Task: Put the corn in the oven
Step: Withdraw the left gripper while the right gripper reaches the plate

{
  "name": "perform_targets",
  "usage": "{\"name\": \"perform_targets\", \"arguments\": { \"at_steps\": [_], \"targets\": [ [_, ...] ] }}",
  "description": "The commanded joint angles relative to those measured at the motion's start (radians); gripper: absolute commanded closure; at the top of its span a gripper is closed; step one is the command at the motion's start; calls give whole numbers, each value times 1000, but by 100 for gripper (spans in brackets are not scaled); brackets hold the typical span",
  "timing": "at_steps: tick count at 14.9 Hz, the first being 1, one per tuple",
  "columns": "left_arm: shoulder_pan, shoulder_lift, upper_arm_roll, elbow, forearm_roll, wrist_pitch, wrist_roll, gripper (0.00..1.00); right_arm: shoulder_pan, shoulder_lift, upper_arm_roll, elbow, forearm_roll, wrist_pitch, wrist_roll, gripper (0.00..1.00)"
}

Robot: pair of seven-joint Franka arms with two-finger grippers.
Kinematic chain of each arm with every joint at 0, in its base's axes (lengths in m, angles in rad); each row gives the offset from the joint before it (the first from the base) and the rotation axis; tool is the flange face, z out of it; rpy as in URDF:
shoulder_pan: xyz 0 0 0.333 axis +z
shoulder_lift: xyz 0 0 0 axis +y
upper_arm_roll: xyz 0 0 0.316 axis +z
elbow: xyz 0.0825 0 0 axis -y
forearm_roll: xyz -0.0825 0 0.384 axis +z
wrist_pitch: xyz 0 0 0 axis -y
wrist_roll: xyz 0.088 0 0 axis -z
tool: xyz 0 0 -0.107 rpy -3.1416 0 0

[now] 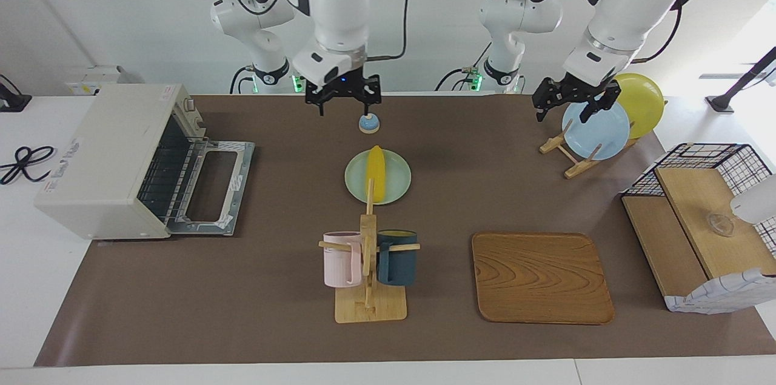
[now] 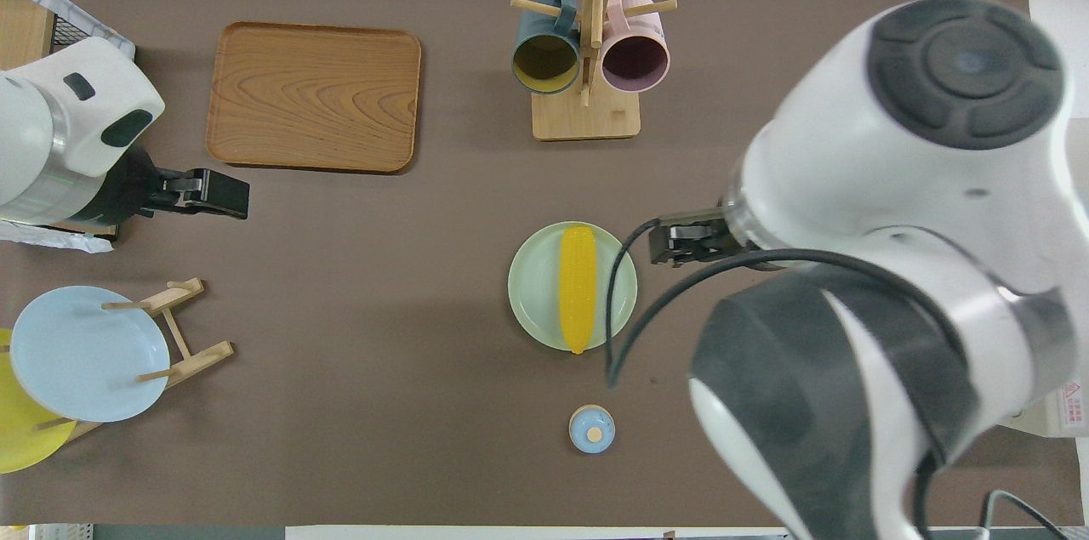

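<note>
Overhead, both raised arms point down, left fingers [image 1: 575,103] and right fingers [image 1: 343,96] spread, empty.

On the bench I count one corn [image 1: 376,173] cob, one oven [image 1: 115,160], three plates — a green one [image 1: 397,184], a blue one [image 1: 597,127] and a yellow one [image 1: 639,94]. There are two mugs, pink [image 1: 341,259] and dark blue [image 1: 398,257], on one wooden mug stand [image 1: 370,306]. One wooden tray [image 1: 541,277], one plate rack [image 1: 564,154], one wire basket [image 1: 709,154] and one small blue knobbed lid [image 1: 368,123] complete the count.
</note>
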Motion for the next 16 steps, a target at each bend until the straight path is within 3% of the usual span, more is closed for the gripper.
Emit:
{"name": "perform_targets", "arguments": {
  "at_steps": [1,3,7,8,12,14,16],
  "targets": [
    [17,-18,-8,19,37,-68,21,0,110,144,2,118,-55,55,140,0],
    [17,-27,-8,19,51,-97,23,0,160,204,2,109,-96,127,197,0],
    [14,-37,-8,9,51,-113,21,0,157,202,2,-107,-110,382,210,0],
    [14,-37,-8,9,49,-103,21,0,157,202,3,-138,-110,421,209,9],
    [16,-34,-11,4,38,-56,17,0,148,163,3,-303,-110,560,201,65],
    [17,-24,-13,12,38,-36,14,0,145,143,3,-374,-110,611,184,74],
    [40,-18,-22,12,13,4,9,0,145,130,3,-417,-110,637,184,74]
  ]
}}
